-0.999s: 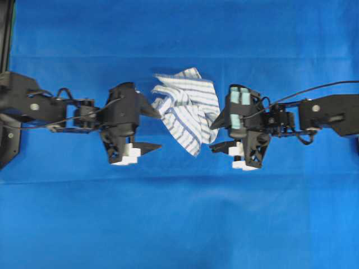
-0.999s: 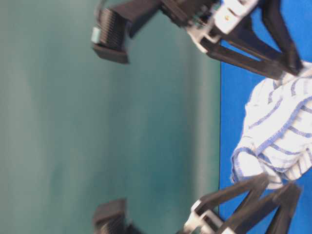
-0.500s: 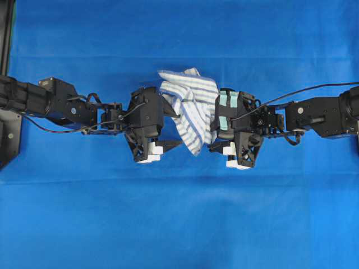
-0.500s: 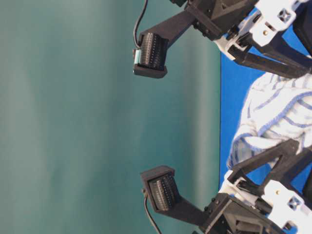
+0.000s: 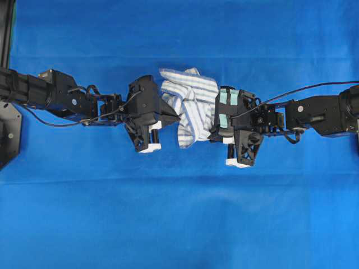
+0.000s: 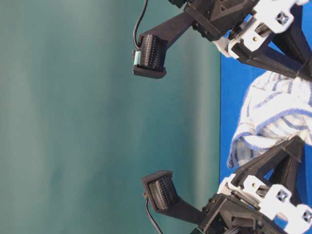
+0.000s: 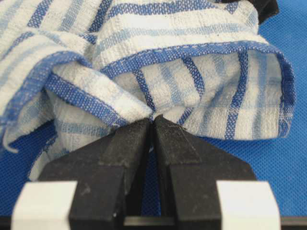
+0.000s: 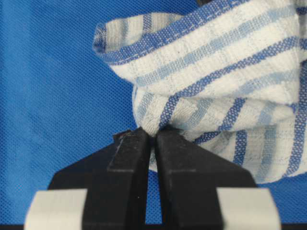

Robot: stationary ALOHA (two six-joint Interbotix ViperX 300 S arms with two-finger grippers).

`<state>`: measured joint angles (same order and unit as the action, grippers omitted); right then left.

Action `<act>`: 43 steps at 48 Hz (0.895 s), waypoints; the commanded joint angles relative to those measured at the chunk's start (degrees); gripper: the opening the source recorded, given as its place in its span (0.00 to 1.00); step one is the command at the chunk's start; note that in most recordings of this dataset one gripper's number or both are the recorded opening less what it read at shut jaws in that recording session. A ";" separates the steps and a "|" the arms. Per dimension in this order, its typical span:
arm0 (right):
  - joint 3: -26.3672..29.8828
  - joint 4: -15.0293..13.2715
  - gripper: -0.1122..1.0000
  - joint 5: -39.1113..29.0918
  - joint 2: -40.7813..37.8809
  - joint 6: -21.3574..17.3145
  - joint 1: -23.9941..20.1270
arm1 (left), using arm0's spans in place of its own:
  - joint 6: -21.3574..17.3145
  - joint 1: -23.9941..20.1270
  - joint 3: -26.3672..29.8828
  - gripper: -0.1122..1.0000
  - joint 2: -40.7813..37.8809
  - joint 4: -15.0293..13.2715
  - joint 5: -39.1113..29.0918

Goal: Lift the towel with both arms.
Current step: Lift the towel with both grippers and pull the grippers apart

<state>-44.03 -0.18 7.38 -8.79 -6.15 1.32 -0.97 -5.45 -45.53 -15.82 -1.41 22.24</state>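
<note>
With the striped towel bunched on the blue tabletop between both arms, the left claw and right claw each pinch a fold (tips only), so raising them evenly should prevent slipping.

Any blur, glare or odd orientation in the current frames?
Overhead: evenly lit, sharp, no glare on the blue table cover. Table-level: picture turned sideways, cover edge running vertically, teal backdrop featureless. Both wrist views: towel weave crisp, left end effector and right end effector in focus, no motion blur.
</note>
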 commanded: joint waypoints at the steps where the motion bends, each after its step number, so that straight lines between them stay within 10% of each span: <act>1: 0.97 -0.09 0.15 0.26 1.76 -0.18 0.09 | 0.18 -0.53 -0.62 0.12 1.76 -0.09 -0.62; 43: 16.00 -0.44 0.14 -28.21 28.74 0.26 -0.26 | 0.97 2.29 4.13 0.12 47.64 -0.09 -31.55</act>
<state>-30.76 -0.18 -19.42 17.31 -5.98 1.14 0.09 -3.43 -43.51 28.92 -1.41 -8.53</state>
